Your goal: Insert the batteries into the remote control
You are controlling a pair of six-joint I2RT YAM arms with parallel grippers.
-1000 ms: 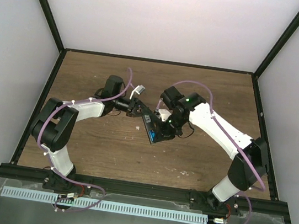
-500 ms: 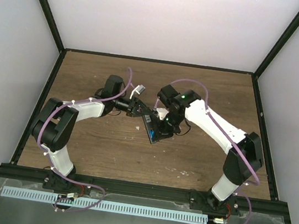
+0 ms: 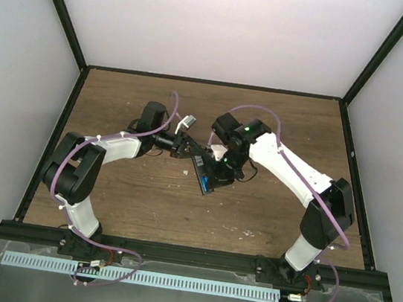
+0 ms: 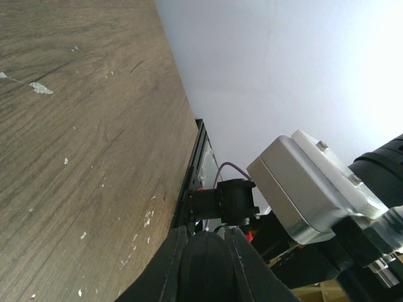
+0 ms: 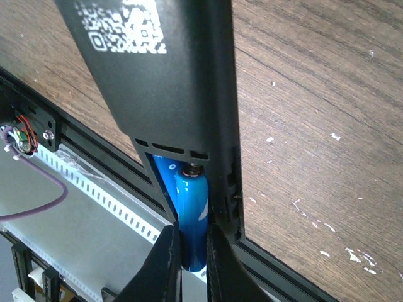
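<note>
The remote control (image 3: 201, 167) is a slim black bar held tilted above the wooden table between both arms. My left gripper (image 3: 185, 147) is shut on its far end; in the left wrist view the fingers (image 4: 176, 251) clamp the black body (image 4: 204, 270). In the right wrist view the remote's back (image 5: 164, 82) shows a QR label and an open battery bay. My right gripper (image 5: 192, 251) is shut on a blue battery (image 5: 191, 207) whose top end sits in the bay. A second blue battery (image 5: 164, 179) lies in the bay beside it. Blue also shows in the top view (image 3: 204, 183).
The brown wooden table (image 3: 287, 125) has small white flecks (image 3: 246, 232). A black frame rail (image 3: 187, 253) runs along the near edge, with a slotted metal tray (image 3: 168, 281) below it. White walls close in the back and both sides.
My right arm has shifted a little left and closer to the remote's lower end, with its elbow folding in. The left arm and the remote have barely moved.
</note>
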